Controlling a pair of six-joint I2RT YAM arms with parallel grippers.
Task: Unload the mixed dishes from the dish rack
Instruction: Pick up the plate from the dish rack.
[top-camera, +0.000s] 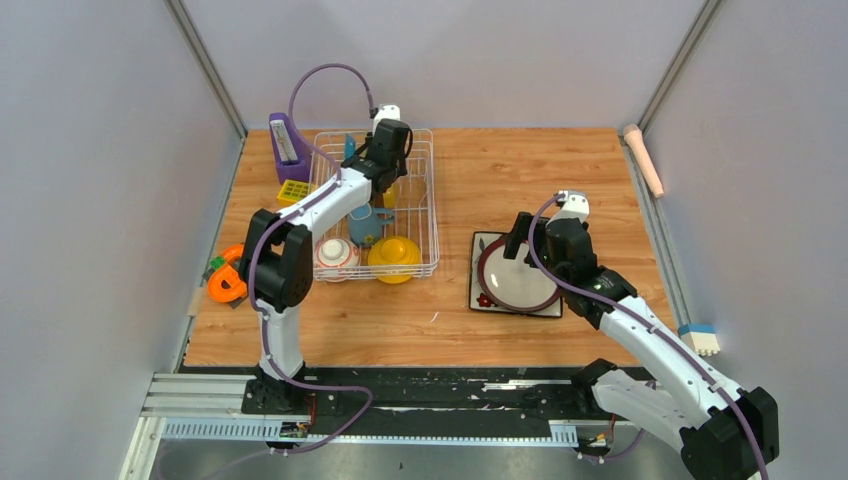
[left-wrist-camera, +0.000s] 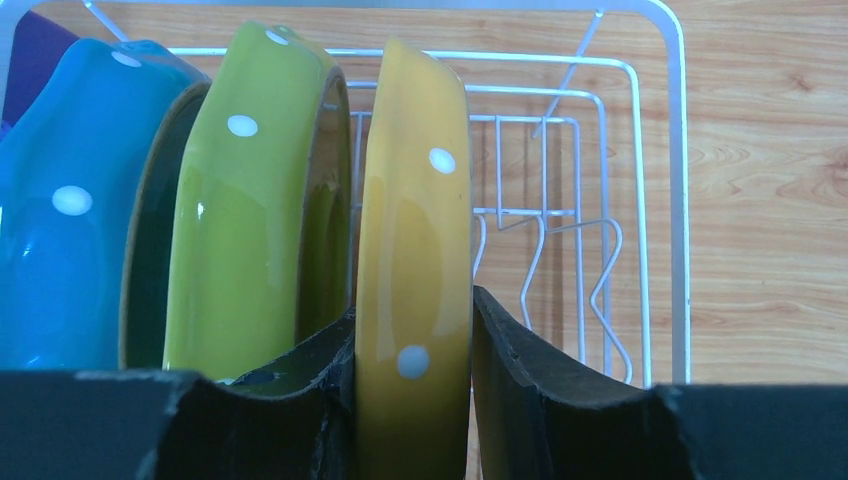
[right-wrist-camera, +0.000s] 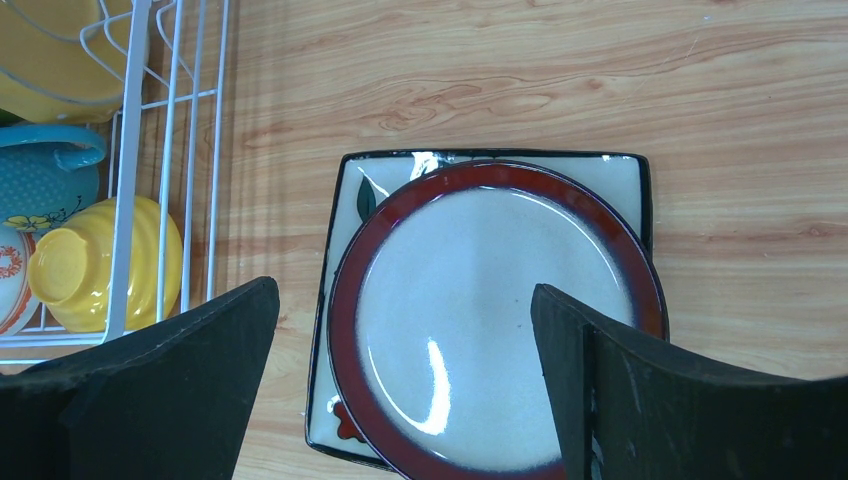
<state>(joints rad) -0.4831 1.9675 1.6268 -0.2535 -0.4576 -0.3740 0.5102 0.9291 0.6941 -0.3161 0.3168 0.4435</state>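
— Where does the dish rack (top-camera: 424, 215) sit?

— In the top view, at about ten o'clock from the middle of the table (top-camera: 500, 170). Its long side runs from twelve to six.

— What is in it?

— Three plates stand on edge at its twelve o'clock end. In the left wrist view the yellow plate (left-wrist-camera: 415, 230) is in the middle. The green-dotted plate (left-wrist-camera: 250, 200) is just beside it at nine o'clock, and the blue-dotted plate (left-wrist-camera: 60, 220) is beyond that on the same side. The blue-grey mug (top-camera: 366, 225) lies mid-rack. The yellow bowl (top-camera: 394, 255) fills the five o'clock corner and the red-and-white patterned bowl (top-camera: 335, 255) the seven o'clock corner.

— And the left gripper (left-wrist-camera: 412, 330)?

— It reaches into the rack and is closing on the yellow plate. One finger is at each face near the rim. The plate stands upright.

— The right gripper (right-wrist-camera: 403, 300)?

— Spread wide, with nothing held between the fingers. It hangs over the red-rimmed white round plate (right-wrist-camera: 470, 330), which lies flat on the dark-rimmed white square plate (right-wrist-camera: 352, 190). That stack rests on the table at four o'clock from its middle, near the rack's five o'clock corner but apart from it.

— Anything else around?

— A purple slanted holder (top-camera: 287, 145) at the rack's eleven o'clock and a small yellow grid block (top-camera: 293, 190) just beside the rack at nine. An orange tape measure (top-camera: 227, 280) lies at eight, by the table's edge.
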